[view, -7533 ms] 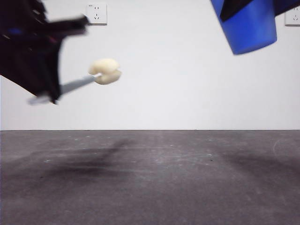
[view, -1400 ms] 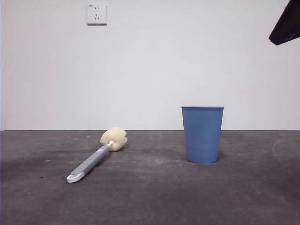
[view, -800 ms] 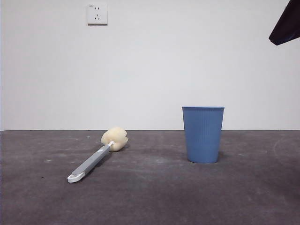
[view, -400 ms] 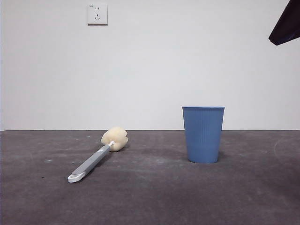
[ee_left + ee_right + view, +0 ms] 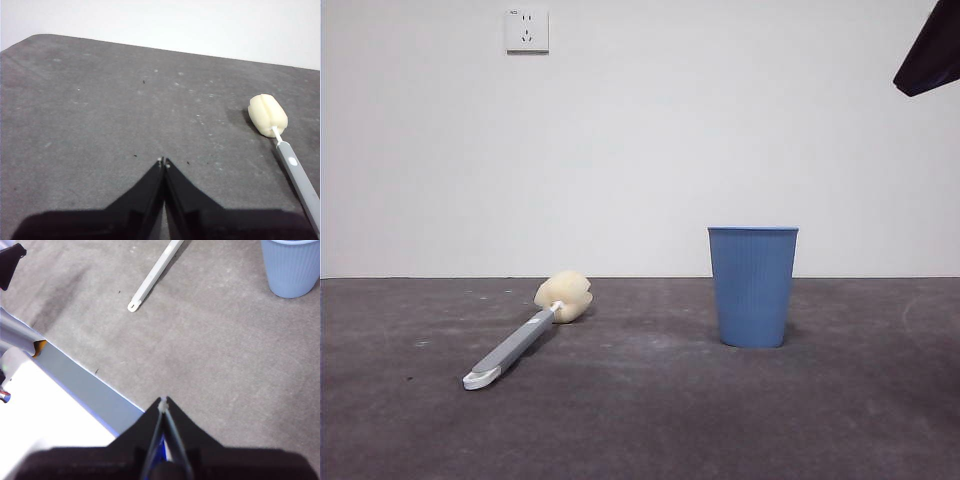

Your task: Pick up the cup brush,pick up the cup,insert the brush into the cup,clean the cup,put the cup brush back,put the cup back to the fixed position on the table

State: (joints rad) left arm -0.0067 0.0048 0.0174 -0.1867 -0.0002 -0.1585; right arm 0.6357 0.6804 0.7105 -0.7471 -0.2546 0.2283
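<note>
Lying flat: cup brush [image 5: 525, 337] | cup [image 5: 752, 286] upright, well apart

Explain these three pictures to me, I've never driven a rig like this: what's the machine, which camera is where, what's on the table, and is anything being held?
It is a robot with two arms at a table, each ending in a black two-jawed pincer. The front picture looks level across the table from a low camera. The other two come from cameras on each wrist, looking past that arm's own jaws. On the table the cup brush lies flat, and the blue cup stands upright, apart from it. Nothing is held: the left pincer and the right pincer are both shut on nothing, above the table and away from both things. The dark tip at the front picture's top corner is a waiting arm.
</note>
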